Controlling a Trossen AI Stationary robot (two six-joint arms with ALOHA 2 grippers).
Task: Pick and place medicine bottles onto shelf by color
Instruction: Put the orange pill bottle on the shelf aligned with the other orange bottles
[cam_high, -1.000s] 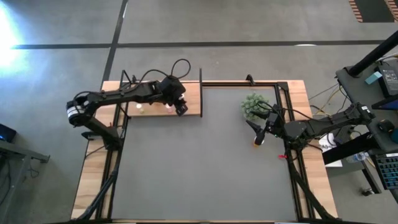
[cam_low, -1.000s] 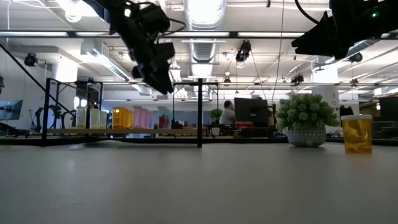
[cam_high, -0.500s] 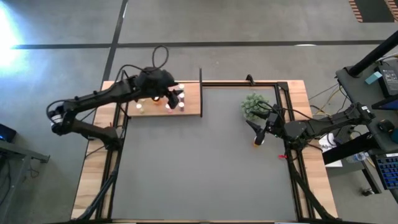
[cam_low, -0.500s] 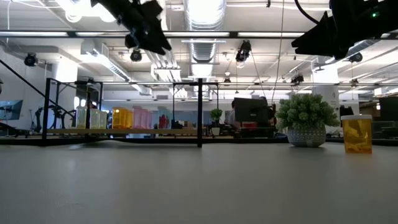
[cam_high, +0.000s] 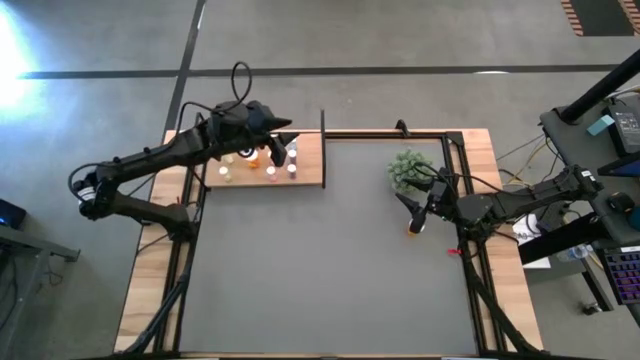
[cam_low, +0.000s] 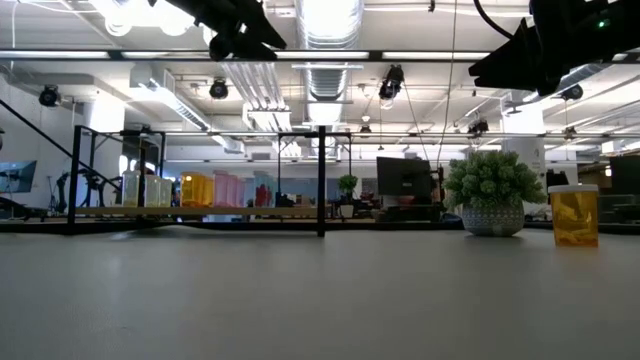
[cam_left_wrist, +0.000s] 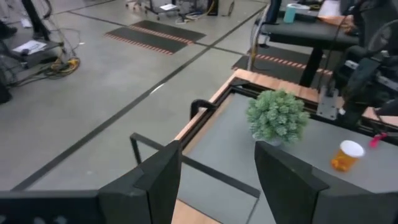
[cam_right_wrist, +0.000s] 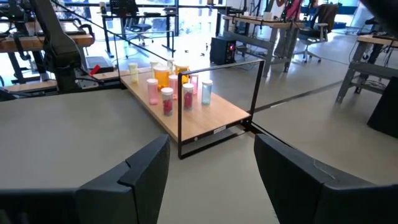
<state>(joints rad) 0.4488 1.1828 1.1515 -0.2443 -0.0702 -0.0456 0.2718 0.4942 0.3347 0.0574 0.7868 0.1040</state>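
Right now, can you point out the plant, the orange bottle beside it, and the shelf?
plant (cam_low: 492, 180), low view, on its green leaves.
orange bottle (cam_low: 574, 218), low view, on the middle of its body.
shelf (cam_high: 310, 172), high view, on a bare patch of the wooden board.

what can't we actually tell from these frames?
- High view: colours and count of the small white-capped medicine bottles on the light-wood shelf are too small, partly under the left gripper.
- Low view: both grippers cut off by the top edge.
- High view: right gripper covers most of the orange bottle.
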